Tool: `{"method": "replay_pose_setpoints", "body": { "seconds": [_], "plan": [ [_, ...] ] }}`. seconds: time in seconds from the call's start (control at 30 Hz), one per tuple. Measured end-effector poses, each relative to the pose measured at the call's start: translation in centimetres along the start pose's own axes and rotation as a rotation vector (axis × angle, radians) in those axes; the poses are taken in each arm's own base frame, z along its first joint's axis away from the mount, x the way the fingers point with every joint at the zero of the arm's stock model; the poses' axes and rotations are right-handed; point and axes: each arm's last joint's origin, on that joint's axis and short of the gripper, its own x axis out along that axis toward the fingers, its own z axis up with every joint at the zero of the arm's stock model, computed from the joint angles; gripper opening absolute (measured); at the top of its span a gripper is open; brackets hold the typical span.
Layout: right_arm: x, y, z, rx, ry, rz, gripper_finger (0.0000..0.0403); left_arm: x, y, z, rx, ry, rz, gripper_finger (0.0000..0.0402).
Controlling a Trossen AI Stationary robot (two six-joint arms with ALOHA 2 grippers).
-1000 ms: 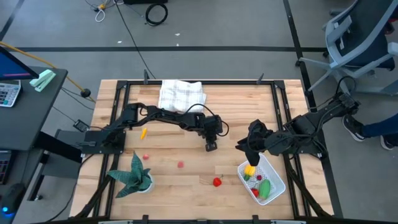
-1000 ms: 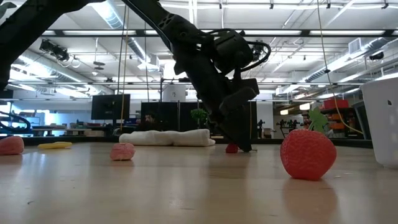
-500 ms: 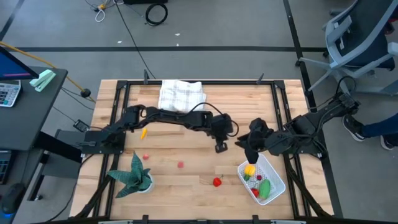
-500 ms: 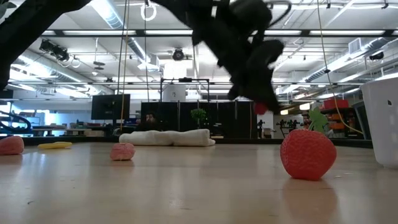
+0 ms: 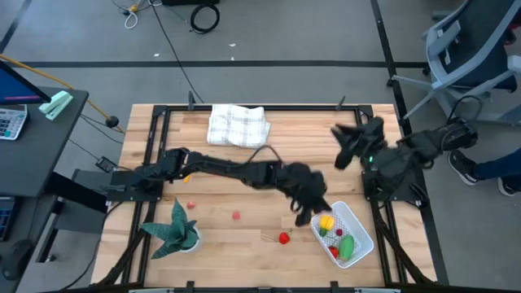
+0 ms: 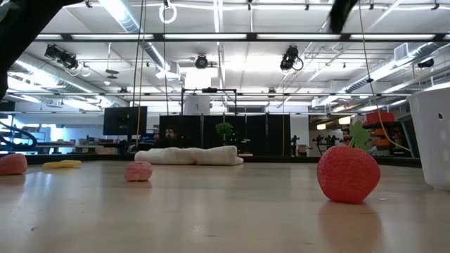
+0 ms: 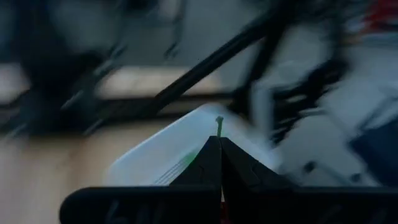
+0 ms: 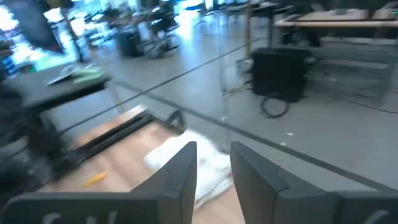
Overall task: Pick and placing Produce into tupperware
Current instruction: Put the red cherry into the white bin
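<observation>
The white tupperware [image 5: 355, 225] sits at the table's near right, with yellow, green and red pieces inside. My left gripper [image 5: 304, 215] reaches across to its left rim, shut on a small piece of produce; in the left wrist view the tupperware [image 7: 168, 155] lies just beyond the fingertips. A red strawberry [image 5: 283, 238], a pink piece [image 5: 236, 216], a small red piece [image 5: 190, 204] and a yellow piece [image 5: 187, 174] lie on the table. My right gripper [image 5: 343, 146] is raised over the far right, open and holding nothing. My left gripper pinches a small piece between its two fingertips; only the piece's green stem [image 7: 219, 122] pokes out past them, and the fingers hide what lies behind it. The piece is lifted clear of the table, beside the tupperware's left rim.
A green spiky potted plant [image 5: 176, 229] stands at the near left. A white checked cloth [image 5: 237, 124] lies at the far edge. A black frame [image 5: 373, 159] runs round the tabletop. In the low view the strawberry [image 6: 348, 174] stands close, with the tupperware's wall [image 6: 432, 133] to its right.
My left gripper has risen from the middle of the table with a small red piece and swung toward the right and near edges, up to the tupperware. My right gripper has pulled away from above the tupperware, toward the far right edge and up.
</observation>
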Motion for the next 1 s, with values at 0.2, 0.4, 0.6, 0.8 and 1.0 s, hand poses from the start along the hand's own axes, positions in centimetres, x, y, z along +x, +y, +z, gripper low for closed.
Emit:
{"method": "replay_pose_setpoints", "body": {
  "seconds": [0.2, 0.4, 0.6, 0.8, 1.0],
  "plan": [
    [0.5, -1.2, 0.7, 0.032, 0.002, -0.025, 0.0119, 2.6, -1.8, -0.6, 0.172, -0.261, -0.155, 0.0001],
    [1.0, -1.1, 0.6, 0.031, 0.031, -0.015, 0.0126, 5.0, -1.0, -3.9, 0.059, -0.249, -0.177, 0.0001],
    [1.3, -0.7, 0.3, 0.024, 0.067, 0.017, 0.0126, 7.0, 0.6, -7.9, -0.093, -0.158, -0.152, 0.0001],
    [1.4, -0.5, 0.2, 0.026, 0.083, 0.029, 0.0128, 7.5, 1.2, -9.5, -0.029, -0.087, -0.086, 0.0006],
    [1.4, -0.4, 0.1, 0.048, 0.097, 0.044, 0.0128, 7.3, 2.2, -10.6, -0.037, 0.047, -0.011, 0.0031]
  ]
}}
